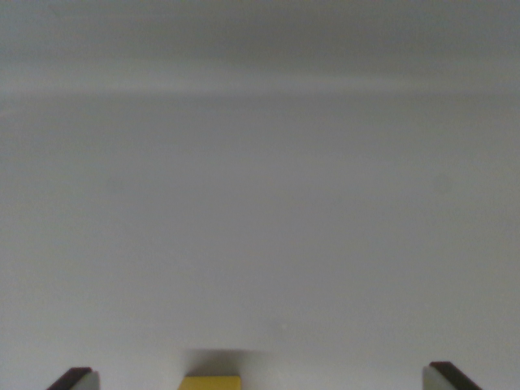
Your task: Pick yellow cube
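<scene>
Just one yellow cube [210, 383] between the pincer [260, 379] tips.

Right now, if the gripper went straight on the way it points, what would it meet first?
Probably the yellow cube, between the open fingers at the bottom edge. Beyond lies only bare white surface; depth is unclear.
</scene>
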You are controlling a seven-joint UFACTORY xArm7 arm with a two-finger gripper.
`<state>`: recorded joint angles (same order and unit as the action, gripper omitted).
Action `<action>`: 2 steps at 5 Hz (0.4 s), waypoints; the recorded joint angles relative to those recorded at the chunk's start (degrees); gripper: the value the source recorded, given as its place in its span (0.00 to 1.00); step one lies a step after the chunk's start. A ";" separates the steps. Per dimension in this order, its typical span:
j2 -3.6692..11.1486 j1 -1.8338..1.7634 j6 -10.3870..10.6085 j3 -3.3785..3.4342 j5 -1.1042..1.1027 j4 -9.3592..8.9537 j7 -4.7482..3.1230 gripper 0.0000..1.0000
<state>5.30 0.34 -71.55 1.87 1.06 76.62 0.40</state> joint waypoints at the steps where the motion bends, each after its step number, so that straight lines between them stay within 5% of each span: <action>1: 0.56 -0.23 2.62 0.26 0.20 -2.49 -0.02 0.00; 2: 0.56 -0.23 2.62 0.26 0.20 -2.49 -0.02 0.00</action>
<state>5.85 0.11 -68.94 2.13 1.26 74.13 0.38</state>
